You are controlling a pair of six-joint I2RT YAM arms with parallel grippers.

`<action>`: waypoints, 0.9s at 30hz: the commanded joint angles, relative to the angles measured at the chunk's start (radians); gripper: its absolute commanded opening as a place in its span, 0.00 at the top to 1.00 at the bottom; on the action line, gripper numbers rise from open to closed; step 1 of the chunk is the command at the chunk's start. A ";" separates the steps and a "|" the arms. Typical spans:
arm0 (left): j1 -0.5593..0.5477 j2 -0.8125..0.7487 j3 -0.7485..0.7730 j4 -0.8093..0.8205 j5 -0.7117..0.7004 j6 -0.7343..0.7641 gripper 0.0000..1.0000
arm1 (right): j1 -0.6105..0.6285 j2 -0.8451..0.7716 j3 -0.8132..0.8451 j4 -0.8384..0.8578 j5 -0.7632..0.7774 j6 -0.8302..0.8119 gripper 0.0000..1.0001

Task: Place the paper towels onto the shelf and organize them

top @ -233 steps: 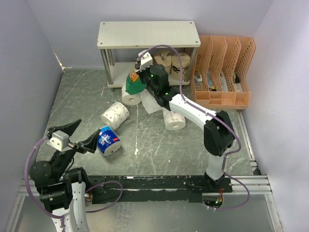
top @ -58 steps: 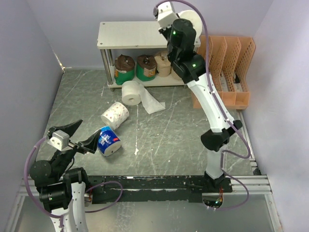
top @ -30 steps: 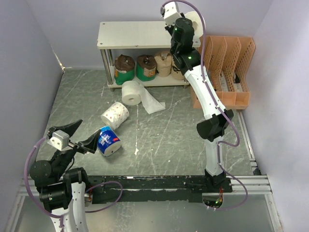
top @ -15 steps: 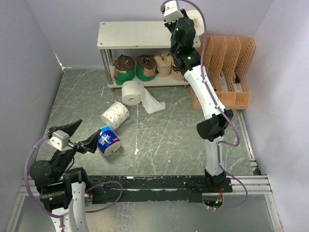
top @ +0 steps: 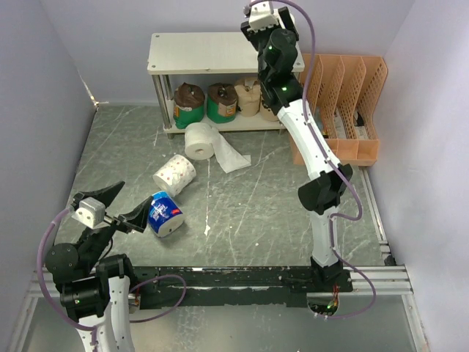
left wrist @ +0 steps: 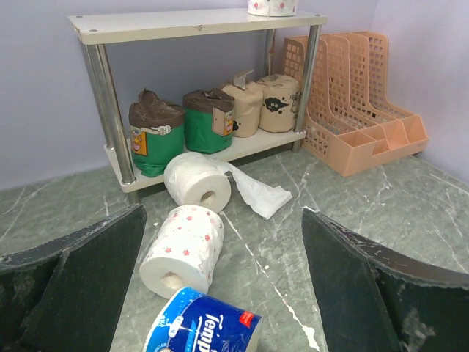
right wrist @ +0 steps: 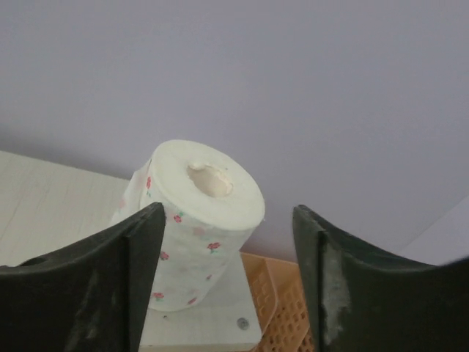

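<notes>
Whitish-beige shelf [top: 205, 53] is carrying a rose-print roll [right wrist: 196, 220] upright at the right end of its top board.
Right gripper [right wrist: 227, 213] is backed off from that roll, jaws parted, a gap showing on one side. Lower tier is holding two green-wrapped rolls [left wrist: 155, 132] and two tan rolls [left wrist: 245, 108]. Lying on the table [top: 249, 213]: a plain white roll [left wrist: 196, 181] trailing a loose sheet, a second rose-print roll [left wrist: 183, 249], a blue-white Tempo roll [left wrist: 205, 326]. Left gripper [left wrist: 223, 213] is hovering near the last, jaws spread wide.

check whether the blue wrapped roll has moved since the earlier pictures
No. The blue wrapped roll sits in the same spot on the floor, as far in front of the shelf as before.
</notes>
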 commanded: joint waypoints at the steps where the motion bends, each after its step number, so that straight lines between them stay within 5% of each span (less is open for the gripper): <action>1: 0.014 -0.010 0.008 0.022 0.000 -0.007 0.01 | 0.075 -0.100 -0.179 0.253 0.040 -0.062 0.24; 5: 0.017 -0.010 0.009 0.021 -0.002 -0.006 0.01 | 0.308 -0.376 -0.629 0.539 0.134 -0.092 0.00; 8: 0.022 -0.010 0.012 0.015 -0.008 -0.004 0.01 | 0.384 -0.597 -1.045 0.551 0.061 0.302 0.00; 12: 0.021 -0.008 0.013 0.014 -0.003 -0.004 0.01 | 0.382 -0.736 -1.599 0.811 -0.030 0.704 0.00; 15: 0.018 -0.006 0.012 0.016 0.003 -0.003 0.01 | 0.392 -0.648 -1.639 0.755 -0.007 0.700 0.00; 21: 0.027 -0.005 0.012 0.016 0.004 -0.003 0.01 | 0.477 -0.432 -1.585 0.636 0.032 0.410 0.00; 27: 0.036 0.000 0.019 0.008 -0.024 -0.002 0.01 | 0.446 -0.449 -1.649 0.732 -0.320 0.698 0.00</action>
